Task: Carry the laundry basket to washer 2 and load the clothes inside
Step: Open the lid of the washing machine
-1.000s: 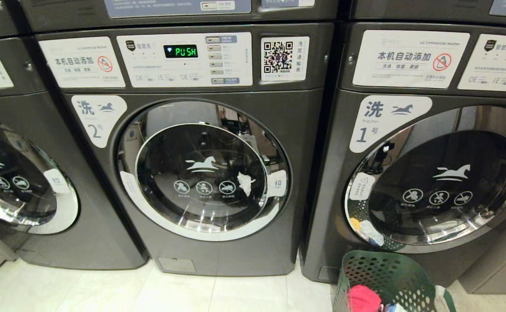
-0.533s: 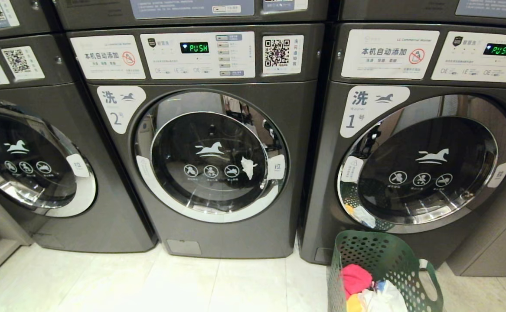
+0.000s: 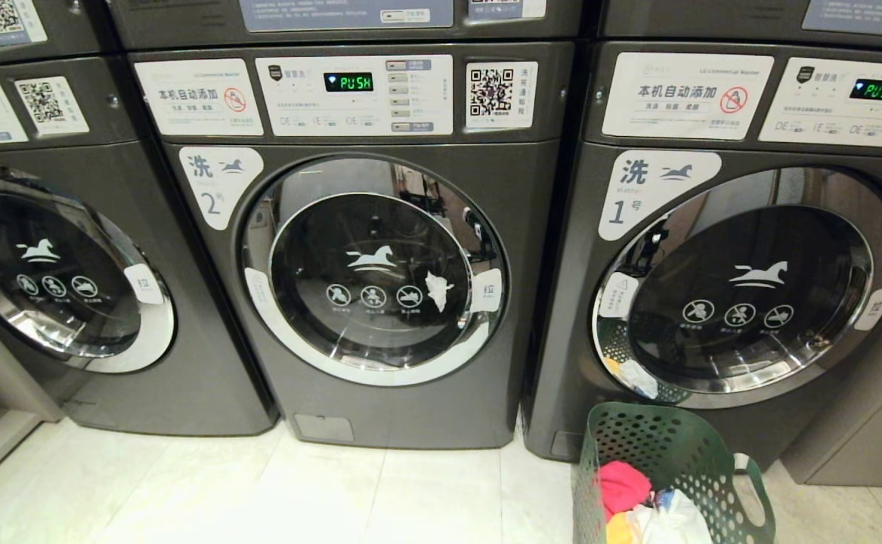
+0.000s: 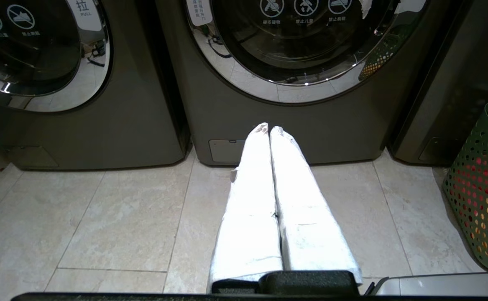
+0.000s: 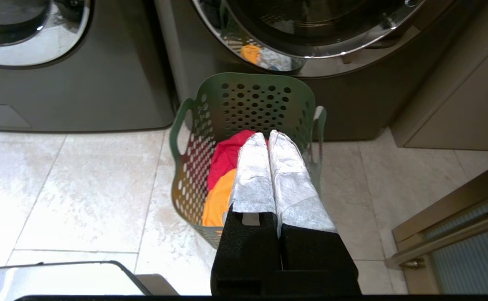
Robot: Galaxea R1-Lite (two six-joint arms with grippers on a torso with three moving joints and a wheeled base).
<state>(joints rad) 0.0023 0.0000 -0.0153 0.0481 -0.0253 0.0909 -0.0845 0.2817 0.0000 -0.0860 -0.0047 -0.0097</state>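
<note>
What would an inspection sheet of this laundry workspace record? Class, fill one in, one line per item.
Surface: pale tiled floor, nothing lying loose on it.
Job's things: laundry basket stands on the floor before washer 1, with the clothes inside; washer 2 has its door shut and shows PUSH.
Clutter: nothing seen.
Grippers: left gripper jaws shut, empty, above the floor facing washer 2; right gripper jaws shut, empty, over the basket.
Cables: nothing seen.
Surroundings: third washer on the left; cabinet at right.
</note>
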